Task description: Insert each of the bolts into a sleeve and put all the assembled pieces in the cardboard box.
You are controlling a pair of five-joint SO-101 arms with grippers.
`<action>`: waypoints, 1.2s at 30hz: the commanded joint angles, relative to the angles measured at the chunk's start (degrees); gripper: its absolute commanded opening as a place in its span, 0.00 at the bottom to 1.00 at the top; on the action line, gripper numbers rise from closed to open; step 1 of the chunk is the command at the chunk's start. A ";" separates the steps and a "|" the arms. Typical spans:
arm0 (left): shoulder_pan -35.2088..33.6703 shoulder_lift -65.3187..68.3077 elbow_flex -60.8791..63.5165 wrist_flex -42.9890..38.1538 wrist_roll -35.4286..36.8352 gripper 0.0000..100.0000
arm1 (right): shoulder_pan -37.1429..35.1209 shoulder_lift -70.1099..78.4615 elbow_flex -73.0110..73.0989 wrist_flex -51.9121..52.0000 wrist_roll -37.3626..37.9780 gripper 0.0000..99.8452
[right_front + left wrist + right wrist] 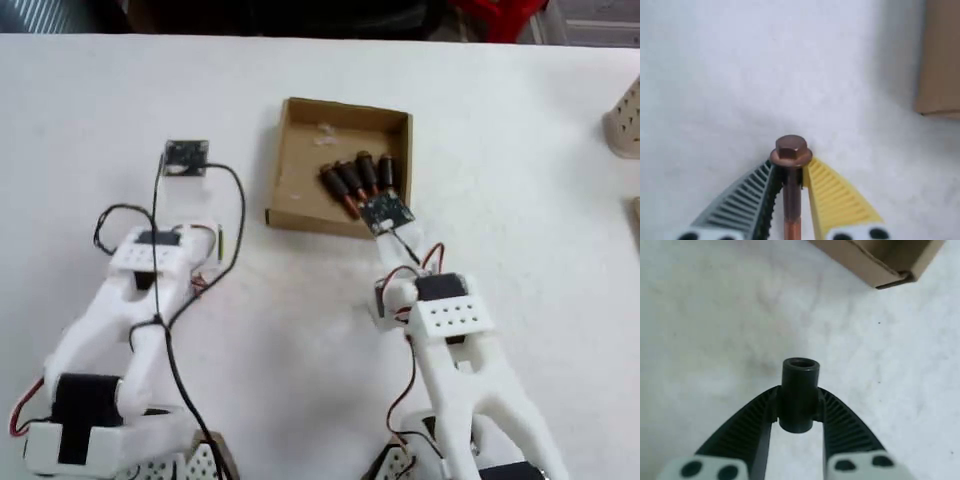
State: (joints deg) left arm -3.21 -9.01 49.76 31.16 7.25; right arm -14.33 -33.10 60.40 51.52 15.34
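The white table [520, 120] carried everything, and the cardboard box [300, 150] sat open on it ahead of the two arms. The left arm [130, 300] lay stretched forward with its wrist level with the box, on the box's left and apart from it. The right arm [460, 360] reached toward the box, its wrist over the box's near wall close to the near right corner. Inside the box, against the right wall, lay a row of assembled pieces [355, 180], dark sleeves with copper ends. The right hand [797, 400] was closed to a narrow gap around a black sleeve [800, 385], held upright with its bore facing up, above bare table just outside the box. The left hand [790, 167] pinched a copper bolt [791, 150] by its shank just below the hexagonal head, the box standing off to one side.
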 commanded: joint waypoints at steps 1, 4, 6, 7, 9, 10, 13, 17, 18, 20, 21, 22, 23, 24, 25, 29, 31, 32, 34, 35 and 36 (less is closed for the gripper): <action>-2.68 -3.91 3.43 -12.40 -0.53 0.02 | -3.91 -1.54 2.02 -8.92 -10.11 0.02; -1.98 -4.00 4.31 -14.07 -0.53 0.02 | -5.76 -1.54 7.56 -21.58 -13.01 0.02; -1.63 -3.91 4.48 -14.24 -0.53 0.02 | -6.20 -1.80 11.43 -30.02 -13.19 0.02; -1.63 -3.91 4.57 -14.24 -0.53 0.02 | -6.20 -1.80 13.01 -34.15 -13.19 0.02; -1.63 -3.91 4.57 -14.24 -0.53 0.02 | -6.37 -1.80 15.74 -41.63 -13.19 0.02; -1.63 -3.91 4.57 -14.24 -0.53 0.02 | -6.37 -1.80 16.88 -44.79 -13.19 0.02; -1.63 -3.91 4.66 -14.24 -0.53 0.02 | -6.46 -1.36 19.25 -53.49 -13.19 0.02; -1.63 -3.91 4.66 -14.24 -0.53 0.02 | -7.16 -1.27 21.19 -62.29 -13.36 0.02; -1.63 -3.91 4.66 -14.24 -0.53 0.02 | -8.13 -1.27 21.80 -64.31 -13.36 0.02; -1.63 -3.91 4.66 -14.24 -0.53 0.02 | -10.68 -1.27 23.56 -68.97 -13.36 0.02; -1.63 -3.91 4.66 -14.24 -0.53 0.02 | -12.26 -1.27 24.70 -71.78 -13.36 0.02; -1.63 -3.91 4.66 -14.24 -0.53 0.02 | -13.93 -1.27 26.11 -75.03 -13.36 0.02; -1.63 -3.91 4.66 -14.24 -0.53 0.02 | -15.34 -1.27 27.52 -78.64 -13.36 0.02; -1.63 -3.91 4.66 -14.24 -0.53 0.02 | -16.48 -1.19 28.84 -82.24 -13.36 0.02; -1.63 -3.91 4.66 -14.24 -0.53 0.02 | -17.36 -1.19 30.07 -85.32 -13.36 0.02; -1.63 -3.82 4.66 -14.24 -0.53 0.02 | -18.42 -1.19 32.79 -90.59 -13.36 0.02; -1.63 -3.82 4.66 -14.24 -0.53 0.02 | -18.15 -1.19 32.88 -90.68 -13.36 0.02; -1.63 -3.82 4.66 -14.24 -0.53 0.02 | -18.15 -1.19 32.88 -90.77 -13.36 0.02; -1.63 -3.82 4.66 -14.24 -0.53 0.02 | -18.15 -1.19 32.88 -90.77 -13.45 0.02; -1.63 -3.82 4.66 -14.24 -0.53 0.02 | -18.15 -1.19 32.88 -91.12 -13.45 0.02; -1.63 -3.82 4.66 -14.24 -0.53 0.02 | -18.15 -1.19 33.14 -92.44 -13.45 0.02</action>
State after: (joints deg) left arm -5.23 -9.80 54.51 18.59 7.25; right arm -32.09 -33.10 93.63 -38.15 2.51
